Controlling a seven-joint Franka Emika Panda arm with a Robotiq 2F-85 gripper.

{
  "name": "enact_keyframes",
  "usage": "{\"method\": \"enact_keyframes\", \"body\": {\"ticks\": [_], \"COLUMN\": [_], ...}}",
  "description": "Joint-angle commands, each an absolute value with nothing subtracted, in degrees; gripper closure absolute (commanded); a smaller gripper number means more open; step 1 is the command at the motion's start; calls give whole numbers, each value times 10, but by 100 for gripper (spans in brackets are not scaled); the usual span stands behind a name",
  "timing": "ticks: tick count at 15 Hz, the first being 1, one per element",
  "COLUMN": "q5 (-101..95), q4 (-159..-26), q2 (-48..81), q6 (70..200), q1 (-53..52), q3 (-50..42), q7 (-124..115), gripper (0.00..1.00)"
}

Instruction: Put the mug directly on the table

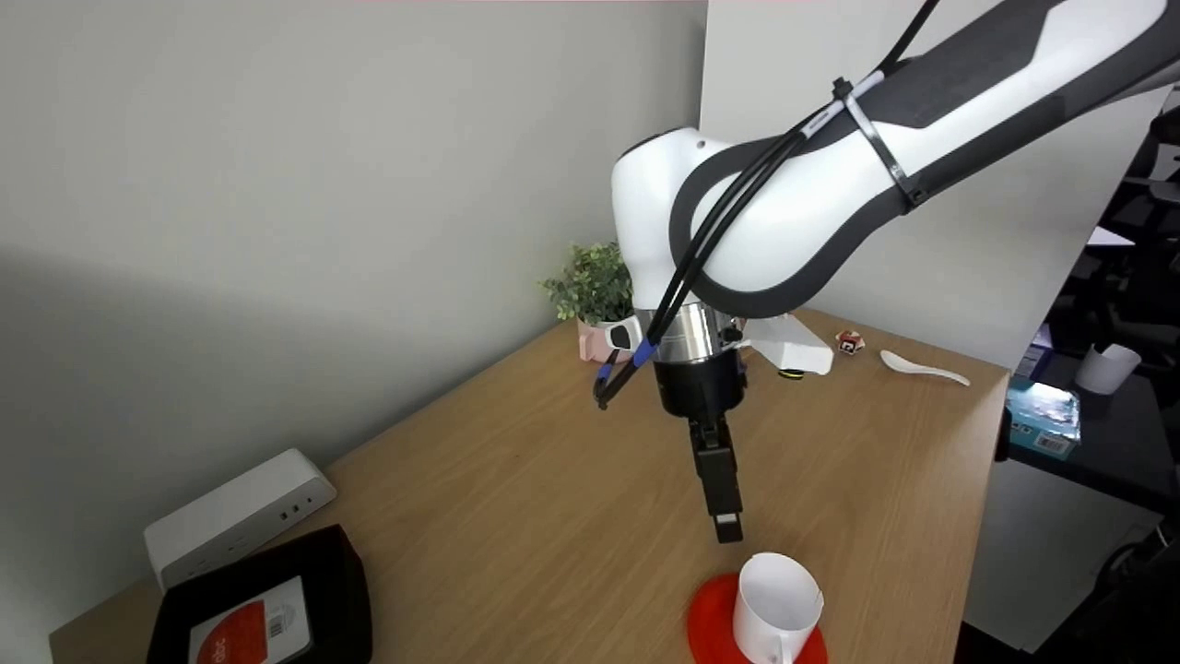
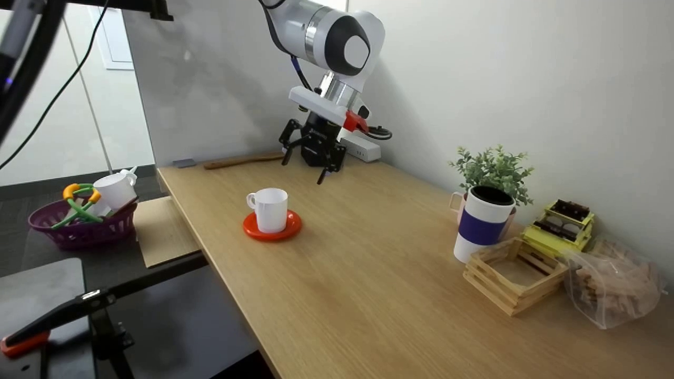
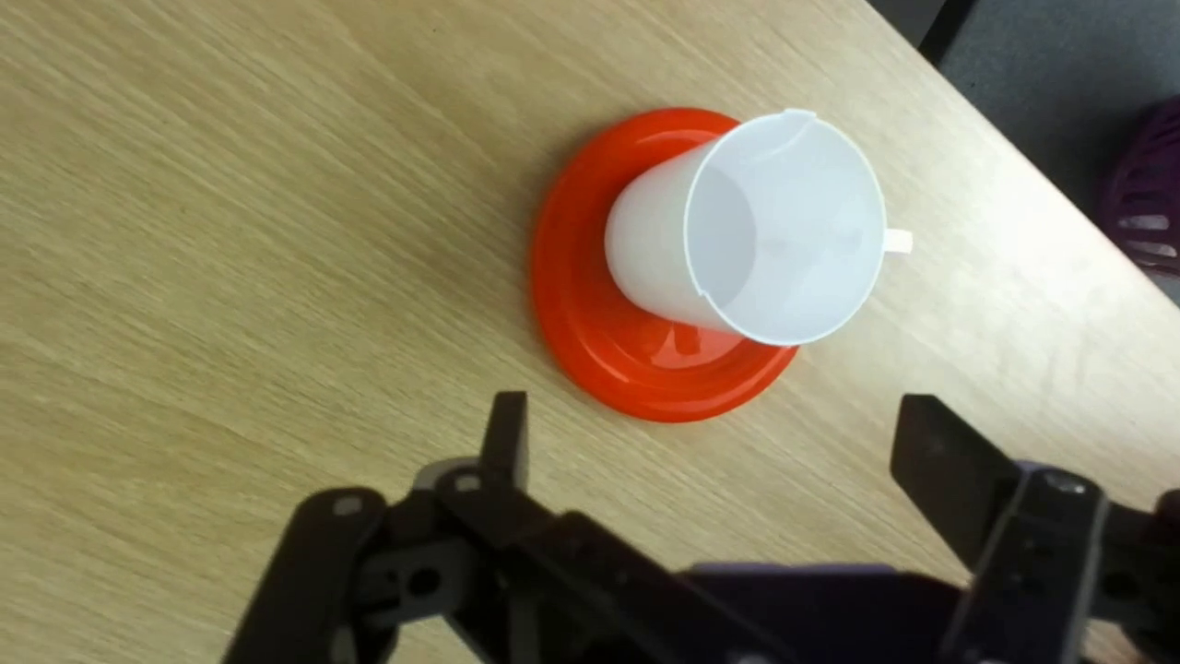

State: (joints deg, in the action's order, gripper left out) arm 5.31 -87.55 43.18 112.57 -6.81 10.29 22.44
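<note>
Towards the left end of the surface [image 1: 516,489], as an exterior view shows me, sits a black tray [image 1: 343,599] to steer clear of. Next along hangs the gripper [image 1: 727,527], fingers [image 3: 507,433] spread wide with nothing between them. To its right the white mug [image 1: 779,604] stands on the red coaster [image 1: 712,613], not directly on the surface. I judge the step in hand to be the approach: I'd centre above the mug before descending, turn so the fingers straddle its plain wall clear of the handle [image 3: 899,242], close gently, and lift straight up so the coaster isn't dragged. Upright, mouth up, it has its long axis vertical; the handle points right in the wrist view, towards the surface's edge.
</note>
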Motion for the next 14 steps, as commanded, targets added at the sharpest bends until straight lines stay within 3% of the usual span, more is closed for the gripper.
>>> {"method": "enact_keyframes", "body": {"ticks": [1,14], "q5": [28,-107], "q4": [-910,-1088], "q2": [426,356], "q6": [1214,1506], "q1": [-78,-170], "q3": [93,23], "q7": [188,-54], "gripper": [0,0]}}
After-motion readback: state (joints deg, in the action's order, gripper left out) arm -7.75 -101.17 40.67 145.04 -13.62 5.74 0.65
